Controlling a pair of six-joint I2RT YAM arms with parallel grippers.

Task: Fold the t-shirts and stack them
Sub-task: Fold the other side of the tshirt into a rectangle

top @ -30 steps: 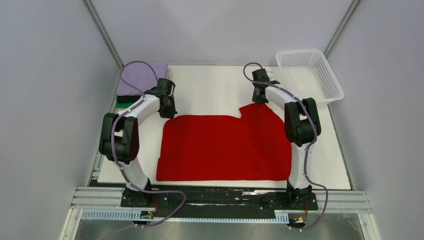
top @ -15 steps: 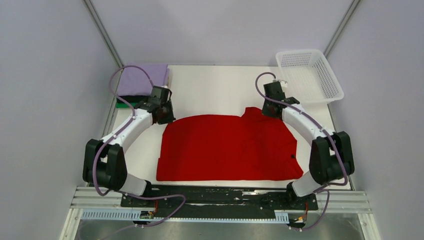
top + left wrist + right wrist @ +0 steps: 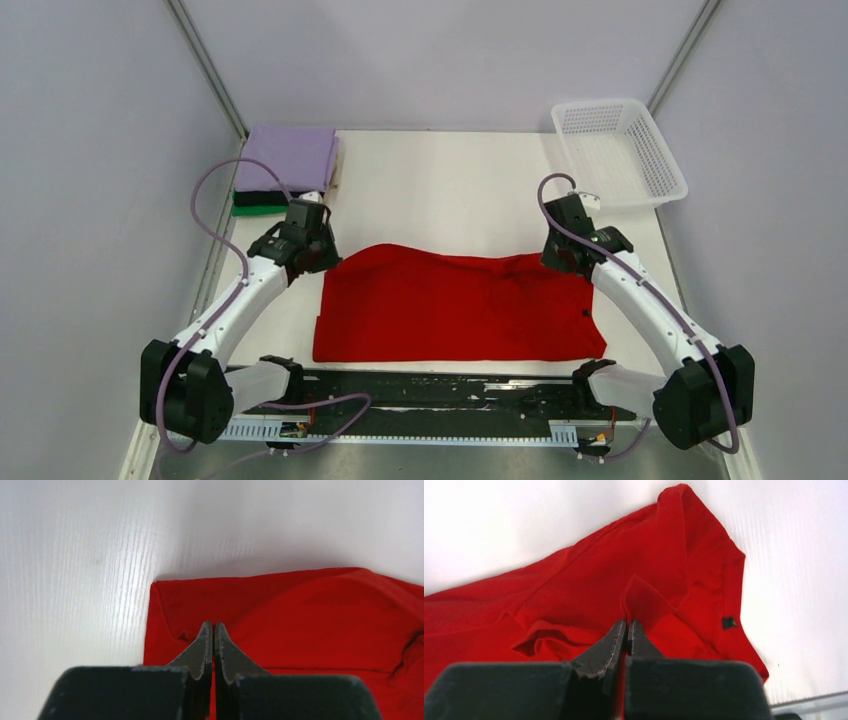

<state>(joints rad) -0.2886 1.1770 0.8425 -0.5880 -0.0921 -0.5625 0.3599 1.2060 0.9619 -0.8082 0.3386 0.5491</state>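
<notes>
Top external shows me the red t-shirt (image 3: 450, 305) on the desk (image 3: 440, 185), just nearer than the lavender-topped stack (image 3: 288, 158) — left end effector (image 3: 322, 260) and right end effector (image 3: 556, 262) each clamp its far edge (cloth pinched between closed tips).

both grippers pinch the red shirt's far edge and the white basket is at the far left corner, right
No: the top view shows the white basket at the far right corner. The left gripper and right gripper do pinch the red shirt along its far edge.
</notes>
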